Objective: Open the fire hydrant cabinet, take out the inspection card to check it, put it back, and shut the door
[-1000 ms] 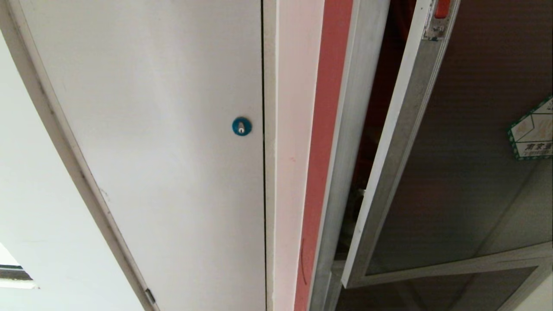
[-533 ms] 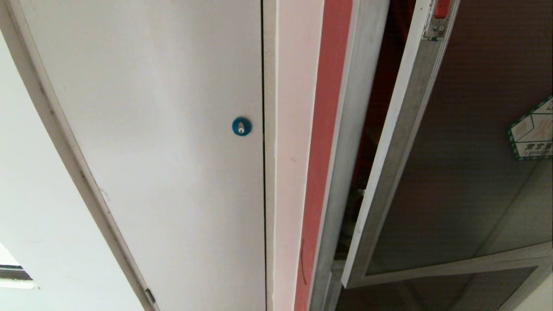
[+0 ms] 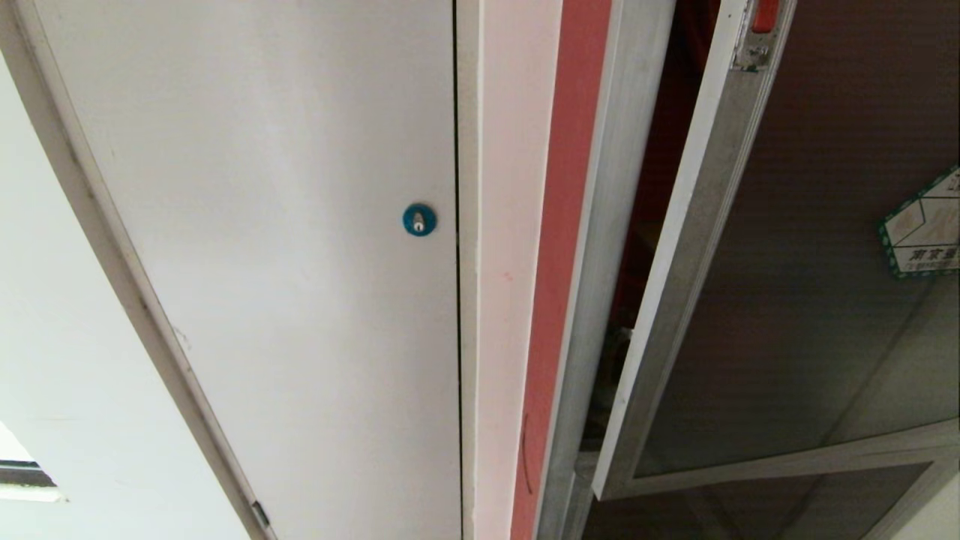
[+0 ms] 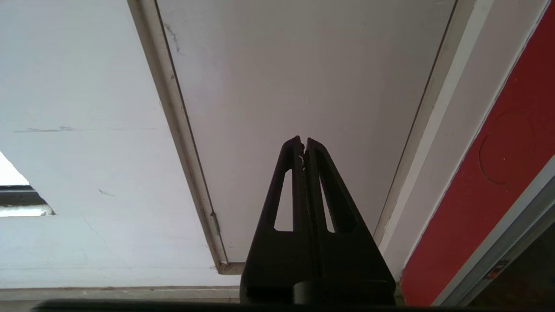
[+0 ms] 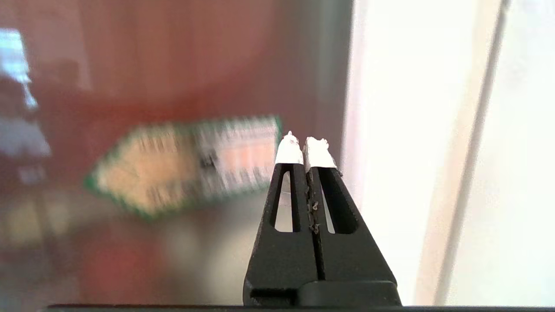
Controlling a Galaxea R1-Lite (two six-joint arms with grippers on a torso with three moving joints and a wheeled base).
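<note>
mostly blurred sticker [image 5: 186, 164] behind right end effector [image 5: 305, 145]

Head camera looked close at white door [image 3: 285, 247] and cabinet door [image 3: 810, 285]. Left wrist shared the white door; right wrist faced the sticker [image 5: 186, 164].

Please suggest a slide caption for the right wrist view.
Shut right claw facing the door's dark glass beside its green-bordered sticker.
</note>
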